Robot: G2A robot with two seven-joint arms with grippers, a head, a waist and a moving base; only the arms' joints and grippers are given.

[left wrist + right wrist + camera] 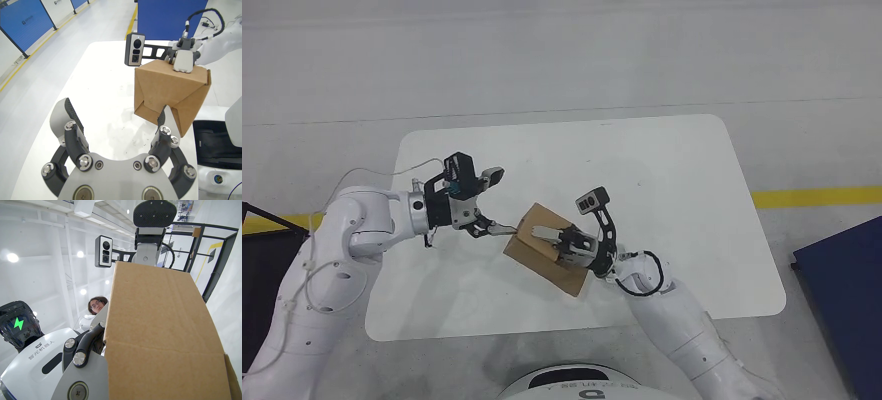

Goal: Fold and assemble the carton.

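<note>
Right tool (560, 243): closed on the carton (166, 89).
Left tool (116, 104): open, one fingertip (167, 113) at the carton's lower corner.
Carton: brown, tilted, over the table (682, 180).
Table: white, rounded corners.
Room: pale floor (542, 60), yellow line (817, 197), blue panels (24, 22) bearing dark print.

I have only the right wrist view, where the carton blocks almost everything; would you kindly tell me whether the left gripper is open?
Observer: Yes, the left gripper is open, its fingers spread wide over the table.
Operator: Thank you. Is it touching the carton?
Observer: In the left wrist view one finger overlaps the lower edge of the carton; I cannot tell whether they touch.
Operator: Is the end facing it folded?
Observer: Yes, that end is folded in, with slanted seams across it.
</note>
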